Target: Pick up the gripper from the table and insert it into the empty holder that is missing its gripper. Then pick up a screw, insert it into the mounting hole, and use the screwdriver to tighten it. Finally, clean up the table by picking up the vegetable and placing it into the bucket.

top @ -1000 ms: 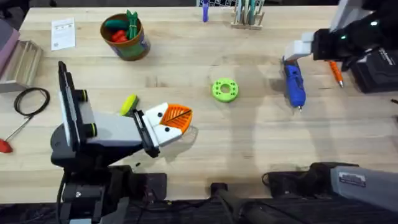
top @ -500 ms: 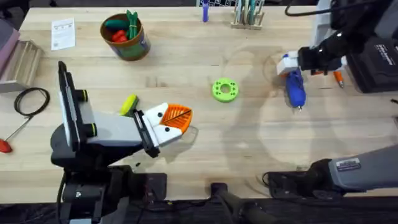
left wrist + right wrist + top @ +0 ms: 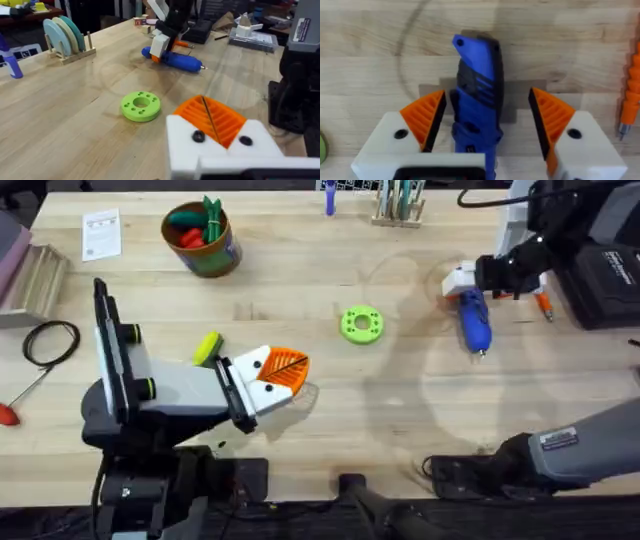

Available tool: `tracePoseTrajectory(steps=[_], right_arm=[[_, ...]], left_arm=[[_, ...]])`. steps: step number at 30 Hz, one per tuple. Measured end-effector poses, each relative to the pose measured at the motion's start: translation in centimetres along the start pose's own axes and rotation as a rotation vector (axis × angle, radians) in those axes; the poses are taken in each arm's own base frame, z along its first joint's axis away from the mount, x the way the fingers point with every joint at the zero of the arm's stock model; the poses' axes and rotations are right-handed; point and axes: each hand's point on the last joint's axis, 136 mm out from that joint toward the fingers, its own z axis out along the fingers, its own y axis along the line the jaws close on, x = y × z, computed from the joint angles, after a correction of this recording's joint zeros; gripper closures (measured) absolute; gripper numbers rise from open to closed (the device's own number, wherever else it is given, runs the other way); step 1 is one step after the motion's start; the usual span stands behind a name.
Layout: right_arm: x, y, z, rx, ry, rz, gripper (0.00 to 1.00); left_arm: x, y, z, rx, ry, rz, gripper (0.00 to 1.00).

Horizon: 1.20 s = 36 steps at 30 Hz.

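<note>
A pale wooden counter (image 3: 330, 410) spans the overhead frame. At upper right we see the right tool (image 3: 468, 278) lowered over the rear end of the chunky blue pen-shaped screwdriver (image 3: 473, 320), which lies flat with its thin metal bit toward the lower edge. In the right wrist view the tool's orange ribbed pads (image 3: 427, 117) stand spread on either side of the blue body (image 3: 477, 95), not touching it. A slim orange tool (image 3: 541, 298) lies just right of it.

At lower left, the left tool (image 3: 280, 375) rests low over the counter; its orange tips are pressed together. A small yellow-green oblong toy vegetable (image 3: 207, 347) lies just beside that arm. The green-and-blue round bucket (image 3: 203, 240) stands at upper left, and a green round disc (image 3: 361, 324) sits mid-frame.
</note>
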Motion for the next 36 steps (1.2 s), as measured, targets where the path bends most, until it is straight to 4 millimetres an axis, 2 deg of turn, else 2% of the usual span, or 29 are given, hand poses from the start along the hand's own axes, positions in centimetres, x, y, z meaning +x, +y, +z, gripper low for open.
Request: tracePoseTrajectory(steps=[3, 13, 15, 17, 20, 21, 22, 28, 32, 36], right_arm=[[0.8, -0.1, 0.8, -0.007, 0.038, -0.007, 0.01], [0.2, 0.2, 0.9, 0.008, 0.031, -0.045, 0.027], [0.2, 0.2, 0.9, 0.007, 0.03, -0.051, 0.147], [0.1, 0.3, 0.9, 0.006, 0.03, -0.057, 0.39], [0.1, 0.2, 1.0, 0.018, 0.03, -0.068, 0.814], [0.0, 0.1, 1.0, 0.022, 0.028, -0.067, 0.93], [-0.1, 0.1, 1.1, 0.022, 0.022, -0.064, 0.973], [0.0, 0.2, 1.0, 0.018, 0.028, -0.066, 0.975], [0.8, 1.0, 0.6, -0.017, 0.074, -0.071, 0.975], [1.2, 2.1, -1.0, -0.05, 0.103, -0.084, 0.975]], left_arm=[[0.0, 0.0, 0.0, 0.0, 0.0, 0.0, 0.986], [0.0, 0.0, 0.0, 0.0, 0.0, 0.0, 0.986], [0.0, 0.0, 0.0, 0.0, 0.0, 0.0, 0.986], [0.0, 0.0, 0.0, 0.0, 0.0, 0.0, 0.986], [0.0, 0.0, 0.0, 0.0, 0.0, 0.0, 0.986], [0.0, 0.0, 0.0, 0.0, 0.0, 0.0, 0.986], [0.0, 0.0, 0.0, 0.0, 0.0, 0.0, 0.986], [0.0, 0.0, 0.0, 0.0, 0.0, 0.0, 0.986], [0.0, 0.0, 0.0, 0.0, 0.0, 0.0, 0.986], [0.0, 0.0, 0.0, 0.0, 0.0, 0.0, 0.986]])
